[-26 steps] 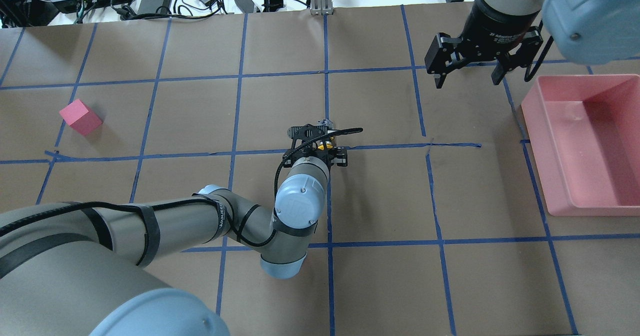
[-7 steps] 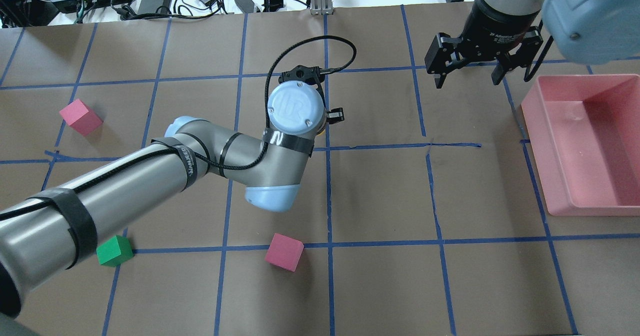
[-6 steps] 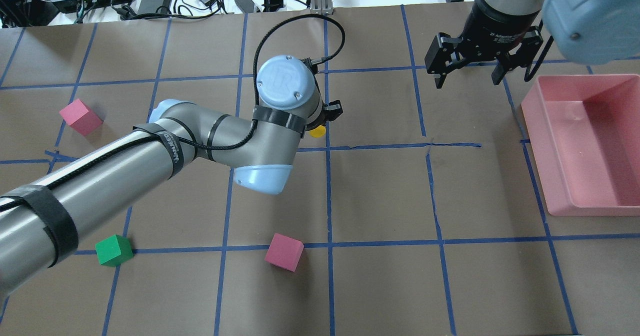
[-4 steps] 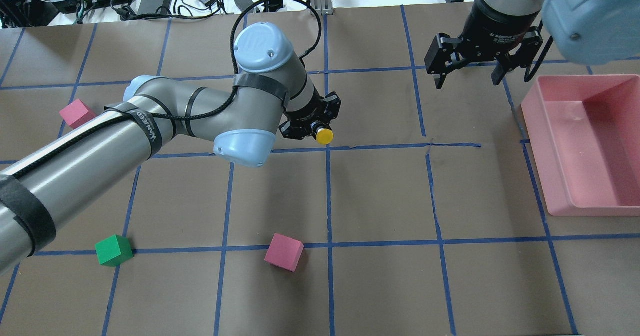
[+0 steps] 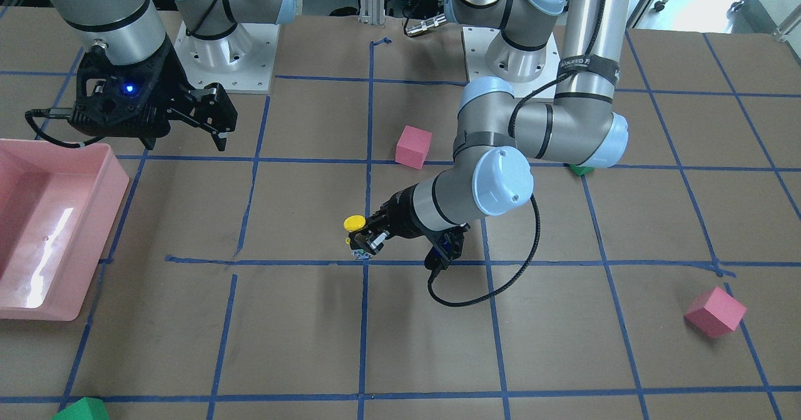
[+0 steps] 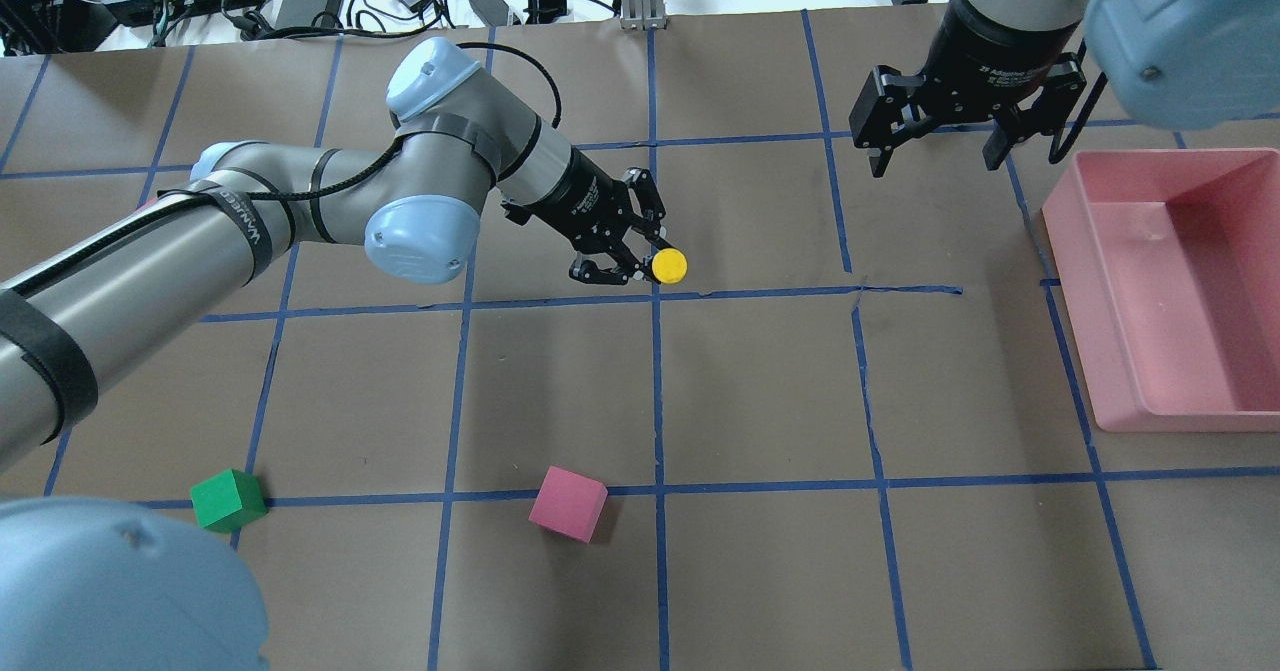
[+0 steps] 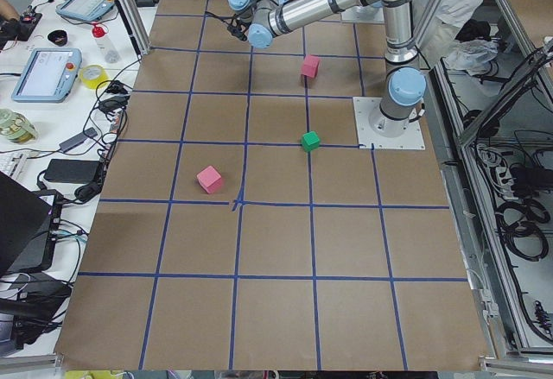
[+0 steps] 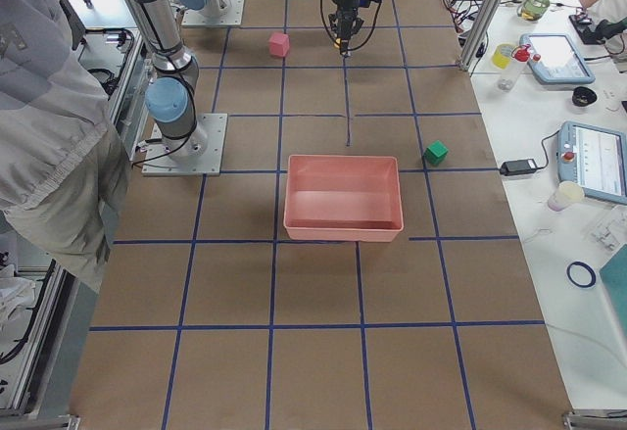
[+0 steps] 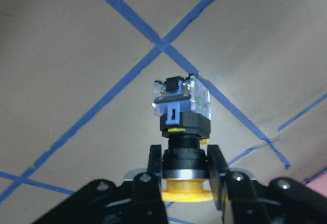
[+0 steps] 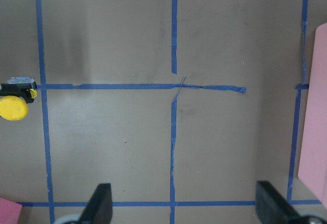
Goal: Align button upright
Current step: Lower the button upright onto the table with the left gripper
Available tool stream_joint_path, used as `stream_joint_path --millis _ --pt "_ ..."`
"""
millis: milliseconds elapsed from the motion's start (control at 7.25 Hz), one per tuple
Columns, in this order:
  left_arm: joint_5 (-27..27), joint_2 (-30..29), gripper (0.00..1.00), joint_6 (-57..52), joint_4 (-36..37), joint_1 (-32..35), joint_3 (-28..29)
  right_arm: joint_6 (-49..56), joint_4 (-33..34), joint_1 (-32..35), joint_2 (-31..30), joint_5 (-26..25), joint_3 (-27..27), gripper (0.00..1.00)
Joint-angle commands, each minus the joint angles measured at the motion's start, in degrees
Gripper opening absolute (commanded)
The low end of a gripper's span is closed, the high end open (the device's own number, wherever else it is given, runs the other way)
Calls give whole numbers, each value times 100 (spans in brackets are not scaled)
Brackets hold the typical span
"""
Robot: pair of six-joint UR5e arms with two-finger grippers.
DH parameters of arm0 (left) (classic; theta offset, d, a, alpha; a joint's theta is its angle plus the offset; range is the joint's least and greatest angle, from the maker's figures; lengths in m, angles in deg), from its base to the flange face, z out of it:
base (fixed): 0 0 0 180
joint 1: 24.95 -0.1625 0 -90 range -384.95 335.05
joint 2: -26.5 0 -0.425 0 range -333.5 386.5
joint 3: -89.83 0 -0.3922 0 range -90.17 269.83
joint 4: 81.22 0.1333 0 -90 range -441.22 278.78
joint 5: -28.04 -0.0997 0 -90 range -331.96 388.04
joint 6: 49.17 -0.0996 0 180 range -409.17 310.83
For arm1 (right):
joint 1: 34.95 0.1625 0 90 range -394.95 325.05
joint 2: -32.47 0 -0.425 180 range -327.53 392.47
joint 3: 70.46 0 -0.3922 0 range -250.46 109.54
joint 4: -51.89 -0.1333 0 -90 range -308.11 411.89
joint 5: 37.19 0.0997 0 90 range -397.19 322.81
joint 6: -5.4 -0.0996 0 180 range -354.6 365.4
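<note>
1. Our left hand [image 6: 648, 261] grips the button [image 6: 669, 266] by its black collar, yellow cap up, base down.
2. It is held over a tape crossing [image 6: 657, 296] mid-worktop [image 6: 760, 391], clear of the worktop.
3. We judge the turning still under way; lowering and release remain.
4. Our right hand [image 6: 935, 163] hangs open, empty, far right beside the pink tray [image 6: 1075, 221].

left tool [image 6: 648, 259] tight, right tool [image 6: 935, 163] wide

The tiny push-button with round yellow cap, black collar and whitish block base [image 6: 668, 265] is pinched at its collar by the left gripper [image 9: 185, 165], cap uppermost.
</note>
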Motion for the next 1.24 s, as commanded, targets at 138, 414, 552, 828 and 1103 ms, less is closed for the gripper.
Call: stream_joint_path --millis 138,414,552,828,1103 --pt "788 -555 0 150 -142 -312 92 0 0 0 0 0 0 100" --pt "904 -583 0 -173 -465 -313 100 0 -9 0 0 0 0 100" --pt "870 -583 0 -428 -781 -313 152 0 -9 0 0 0 -9 100" --pt "852 -705 0 -466 -810 -313 153 0 -9 -9 0 0 -9 100" --pt "843 -811 0 -466 -802 -313 153 0 -9 -9 0 0 -9 100"
